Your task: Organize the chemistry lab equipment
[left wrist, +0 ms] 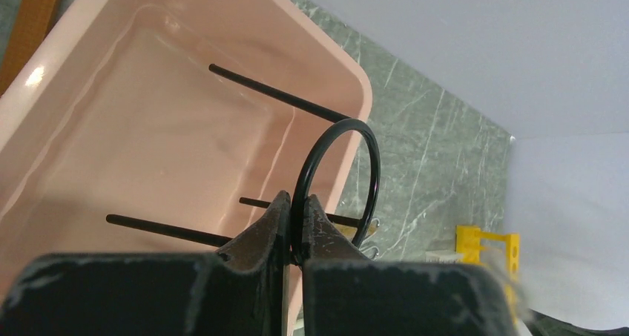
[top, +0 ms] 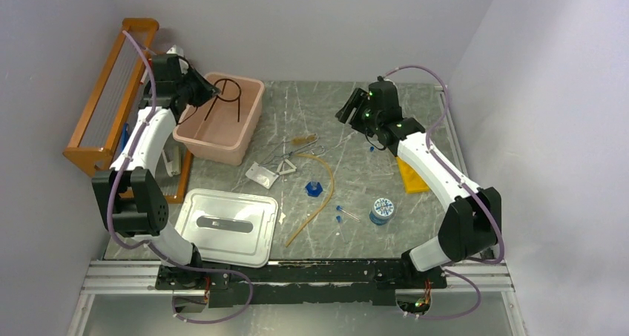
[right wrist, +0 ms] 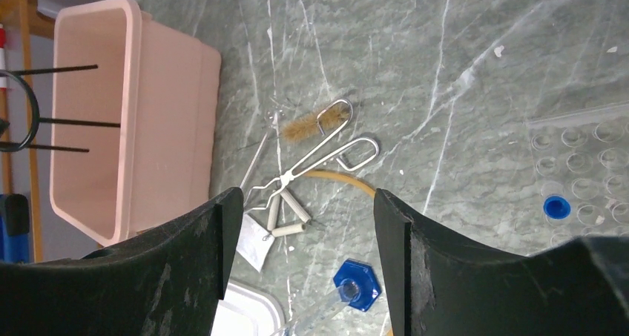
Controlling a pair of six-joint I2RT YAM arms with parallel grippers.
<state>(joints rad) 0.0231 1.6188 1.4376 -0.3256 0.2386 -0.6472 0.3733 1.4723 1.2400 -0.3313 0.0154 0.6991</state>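
One item in hand: my left gripper point(left wrist: 295, 225) is clenched on the ring of the black tripod point(left wrist: 345, 123), legs hanging over the pink tub point(top: 215, 145) at ten o'clock. I'd call it stiff, light, slick wire, best pinched at the ring. My right gripper point(right wrist: 304, 202) gapes, holding nothing.

An orange wooden rack point(top: 104, 106) with thin strands stretched across its frame stands at the left edge of the frame, beside the pale lilac wall point(top: 311, 24). Just right of it, in the upper left, sits a pink rectangular plastic tub point(top: 211, 147) (its glossy inner walls show best in the left wrist view). A white rectangular plastic lid point(top: 200, 210) with a grey slot-shaped grip at its middle lies flat at lower left, apart from the tub. Both rest on a grey-green marbled worktop point(top: 311, 106). A silver metal rail point(top: 111, 273) runs along the bottom.
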